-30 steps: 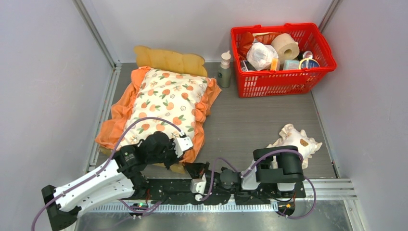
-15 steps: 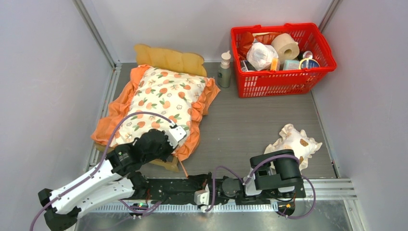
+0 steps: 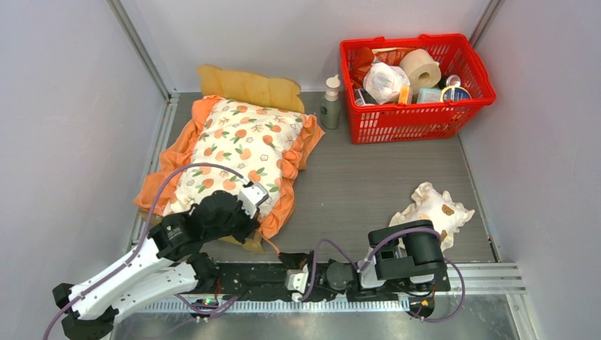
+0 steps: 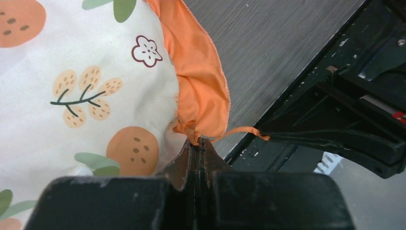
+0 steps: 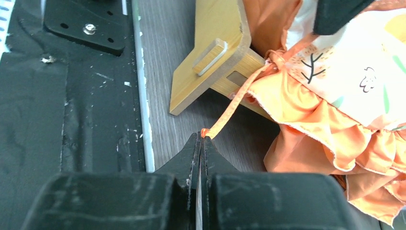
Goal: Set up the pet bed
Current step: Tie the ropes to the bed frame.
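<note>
The pet bed (image 3: 244,86) is a light-wood frame with a wavy headboard at the back left, and one wooden foot (image 5: 210,52) shows near the front. A cream orange-print cushion (image 3: 237,145) with orange ruffles lies on it. My left gripper (image 4: 197,140) is shut on the tie knot at the cushion's near right corner (image 3: 261,230). A thin orange ribbon (image 5: 233,106) runs from that corner to my right gripper (image 5: 201,135), which is shut on the ribbon's end, low over the table (image 3: 281,253). The bed's base panel is hidden under the cushion.
A small cream frilled pillow (image 3: 432,209) lies at the right, just beyond the right arm. A red basket (image 3: 418,117) full of items stands at the back right, with a pump bottle (image 3: 330,103) beside it. Grey walls close in both sides.
The cushion has shifted left and squarer over the frame, the left gripper moving with its corner. The right arm has folded lower, its gripper now at the ribbon's end.
</note>
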